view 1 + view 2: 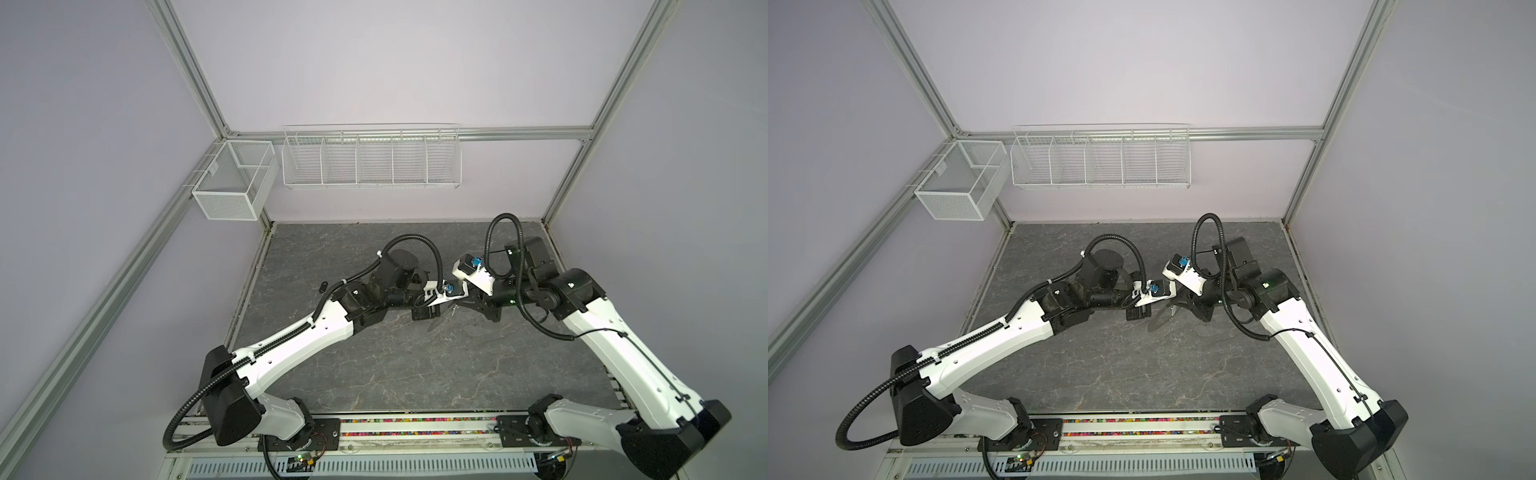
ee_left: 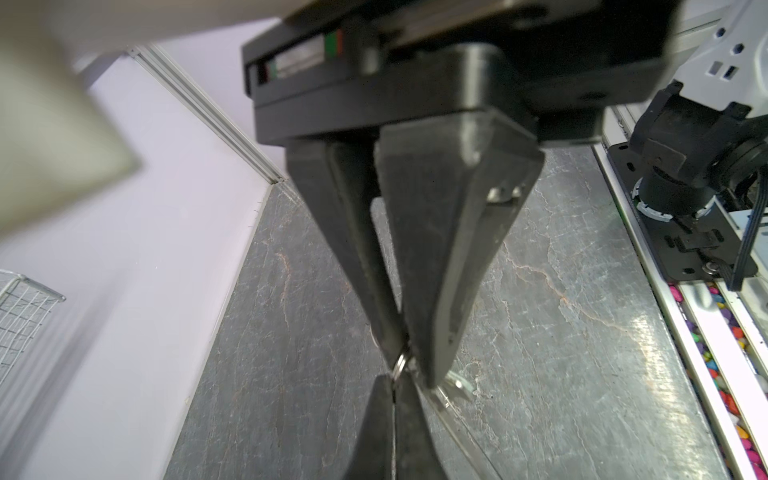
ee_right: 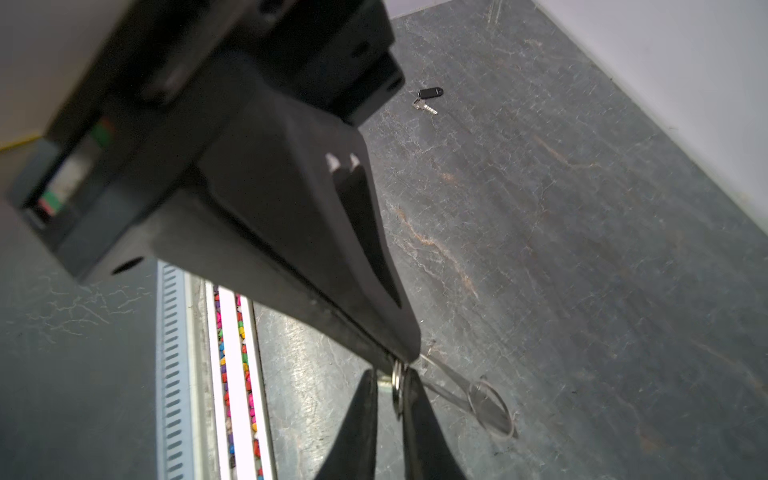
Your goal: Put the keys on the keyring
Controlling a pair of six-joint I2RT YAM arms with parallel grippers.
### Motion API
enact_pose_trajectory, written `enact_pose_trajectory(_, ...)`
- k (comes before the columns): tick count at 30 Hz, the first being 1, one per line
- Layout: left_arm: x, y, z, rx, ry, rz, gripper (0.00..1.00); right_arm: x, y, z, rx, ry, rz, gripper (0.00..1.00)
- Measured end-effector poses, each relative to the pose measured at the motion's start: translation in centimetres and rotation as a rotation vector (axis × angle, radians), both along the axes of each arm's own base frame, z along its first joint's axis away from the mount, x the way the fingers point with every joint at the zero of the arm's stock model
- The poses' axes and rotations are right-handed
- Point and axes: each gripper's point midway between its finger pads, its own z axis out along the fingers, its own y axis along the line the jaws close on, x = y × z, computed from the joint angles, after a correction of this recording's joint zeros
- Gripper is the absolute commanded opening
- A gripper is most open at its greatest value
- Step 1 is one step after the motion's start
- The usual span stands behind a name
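Metal keyring sits gripped in left tool, well inside tabletop edges.

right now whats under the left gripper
A wire loop pinched by the left gripper, with the grey keyring slanting below. Its fingers cover where they join, and it hangs clear of the table.

two top views sit high above the near edge, side by side, looking down and wide; they share the whole worktop and back-wall wire baskets. left wrist cam looks close along the left tool, right wrist cam along the right tool. both wrist views share the small wire ring at the tips.
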Motion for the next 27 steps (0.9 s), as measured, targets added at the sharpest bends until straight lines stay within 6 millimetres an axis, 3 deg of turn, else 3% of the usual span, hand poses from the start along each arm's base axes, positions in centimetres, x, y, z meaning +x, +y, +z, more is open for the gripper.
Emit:
enact_pose_trajectory(4,0.1,-0.2,0.2,-0.026,0.032,0.017,0.00,0.6,-1.0,-0.1,0.004,-0.074,-0.063,0.49)
enact_pose_trajectory(7,0.3,-0.1,0.3,-0.083,0.075,0.037,0.00,0.9,-2.1,0.2,0.025,-0.130,-0.132,0.52)
enact_pose_trajectory(14,1.2,0.8,0.4,-0.225,0.185,0.112,0.00,0.4,-2.9,1.3,0.121,-0.200,-0.204,0.52)
enact_pose_trajectory(20,1.5,0.9,2.6,-0.370,0.217,0.134,0.00,0.7,-2.2,0.1,0.150,-0.136,-0.203,0.52)
enact_pose_trajectory(27,1.5,1.0,4.3,-0.481,0.236,0.136,0.00,1.9,-1.3,0.4,0.186,-0.136,-0.202,0.51)
